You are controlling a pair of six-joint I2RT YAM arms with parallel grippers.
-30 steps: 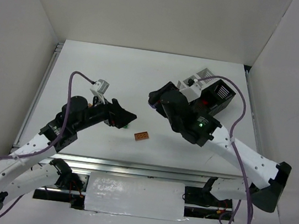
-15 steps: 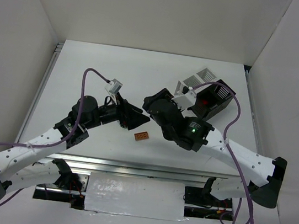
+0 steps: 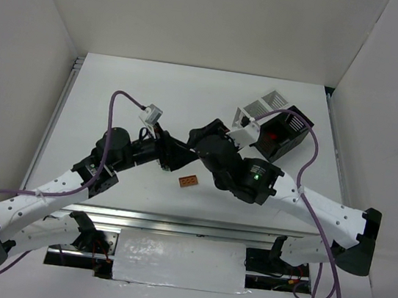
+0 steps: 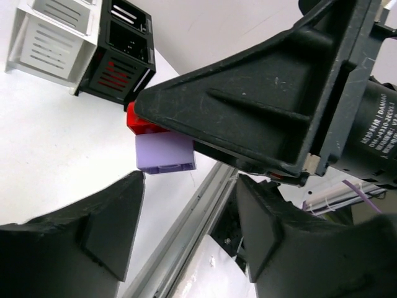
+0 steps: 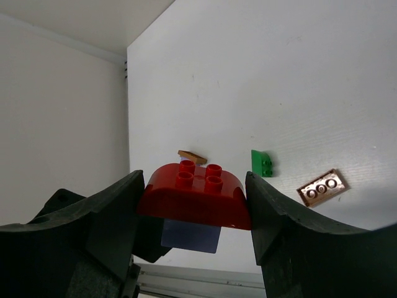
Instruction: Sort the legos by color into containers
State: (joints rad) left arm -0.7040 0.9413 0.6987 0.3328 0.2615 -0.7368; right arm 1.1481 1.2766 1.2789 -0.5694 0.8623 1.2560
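Top external view showed both arms bent inward over the white tabletop [image 3: 119, 86], wrists nearly meeting at its middle. Right arm [image 3: 324, 207] extended from the near right corner. The right claw [image 5: 193, 186] was clamped on a two-coloured stack held above the tabletop: a red lego [image 5: 195, 198] with a curved top and four studs, sitting on a pale purple lego [image 5: 189, 236]. Left arm [image 3: 52, 191] extended from the near left. The left claw [image 4: 189, 186] had its fingers apart, just beside that stack, holding nothing. A black container [image 3: 295, 125] and a white container [image 3: 268, 102] stood touching toward the far right. Loose on the tabletop lay an orange-brown lego [image 3: 188, 181] near the claws, a green lego [image 5: 263, 163] and a small brown flat piece [image 5: 191, 156].
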